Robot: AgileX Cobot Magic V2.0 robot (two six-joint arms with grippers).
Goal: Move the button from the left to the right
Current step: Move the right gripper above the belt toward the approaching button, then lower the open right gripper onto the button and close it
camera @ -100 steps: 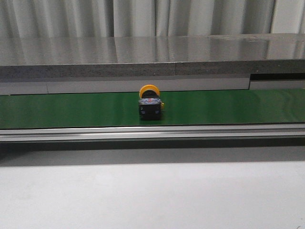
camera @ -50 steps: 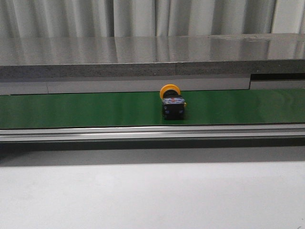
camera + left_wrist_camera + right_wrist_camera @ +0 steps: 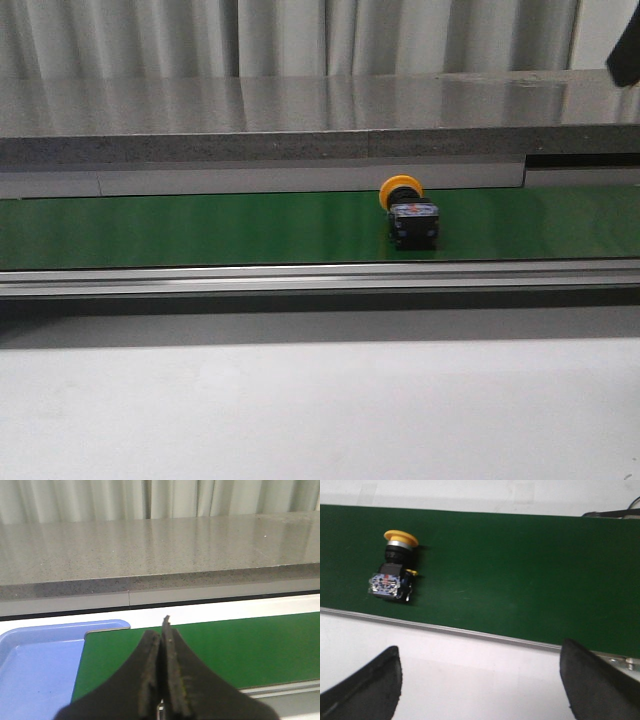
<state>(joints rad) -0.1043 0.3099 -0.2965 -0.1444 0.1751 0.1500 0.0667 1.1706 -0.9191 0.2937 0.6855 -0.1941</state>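
The button [image 3: 408, 210] lies on its side on the green belt [image 3: 200, 228], right of the middle, nearer the front edge. The right gripper [image 3: 480, 680] is wide apart above the front edge, so it should reach over the button before closing. The left gripper [image 3: 161, 672] is pressed together, holding nothing.

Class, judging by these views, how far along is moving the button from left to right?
Partly done: the yellow-capped push-button with the dark blocky body lies on its side on the green conveyor belt, right of centre. In hand: nothing. The right gripper is open above the belt's edge; the left gripper is shut, empty. Left: reaching the right end.
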